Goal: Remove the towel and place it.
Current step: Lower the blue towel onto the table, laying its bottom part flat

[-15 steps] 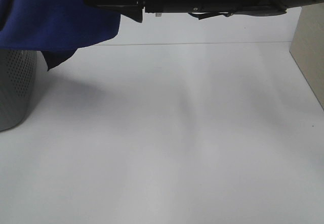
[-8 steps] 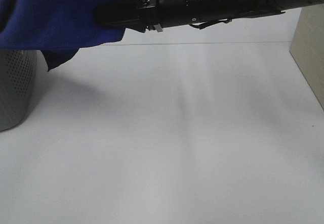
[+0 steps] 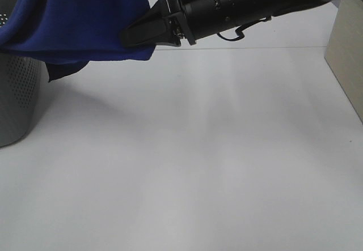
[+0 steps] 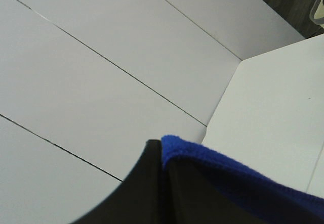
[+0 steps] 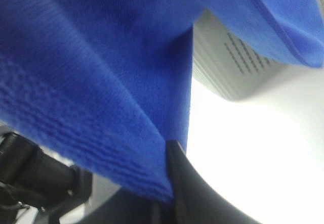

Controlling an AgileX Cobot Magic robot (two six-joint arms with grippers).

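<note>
exterior high shows the right end effector [image 3: 131,37] pinching the towel [image 3: 79,18], which hangs over the basket [image 3: 20,101], not yet on the bench [image 3: 198,166].

Light: bright, diffuse, washing the white worktop [image 3: 198,166] pale.
Shadows: soft grey patch beneath the towel [image 3: 79,18].
Focus: right wrist view blurred close up, background overexposed.

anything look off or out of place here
Nothing really stands out. The blue towel hangs above the white table, pinched by the right claw and the left claw. One corner droops beside the grey basket. No spill or damage shows.
</note>
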